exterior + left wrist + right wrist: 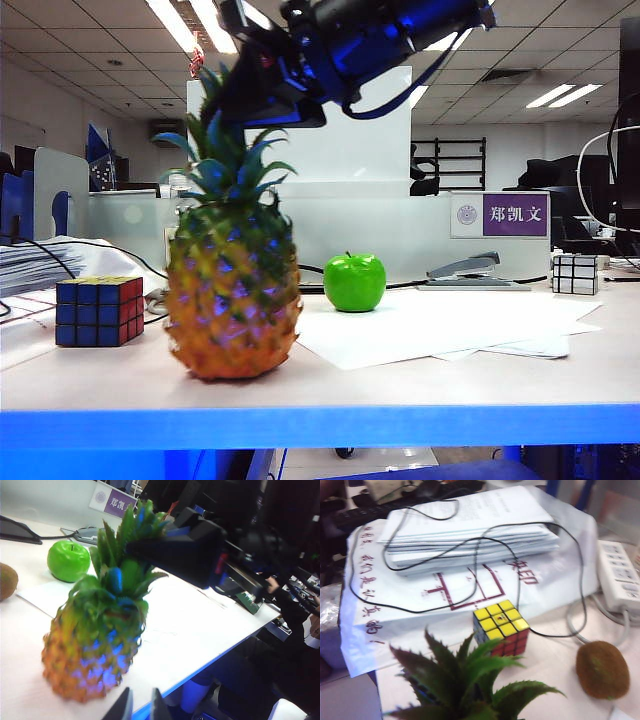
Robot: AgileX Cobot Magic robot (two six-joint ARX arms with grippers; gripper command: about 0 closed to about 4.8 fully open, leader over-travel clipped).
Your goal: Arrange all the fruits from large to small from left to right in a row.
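Note:
The pineapple (233,300) stands upright at the table's front left; it also shows in the left wrist view (92,650). My right gripper (250,105) reaches across from above and is shut on its spiky green crown (470,680), and the black fingers (165,550) press into the leaves. The green apple (354,282) sits behind and to the right of the pineapple. The brown kiwi (602,670) lies beside the pineapple and is hidden behind it in the exterior view. My left gripper (141,694) hangs off the table's front edge, fingers slightly apart, holding nothing.
A Rubik's cube (98,310) stands left of the pineapple. A small silver cube (575,273) and a stapler (465,270) are at the back right. White sheets (450,335) lie under the apple. A paper stack (470,525) with a cable and a power strip (622,575) lie behind.

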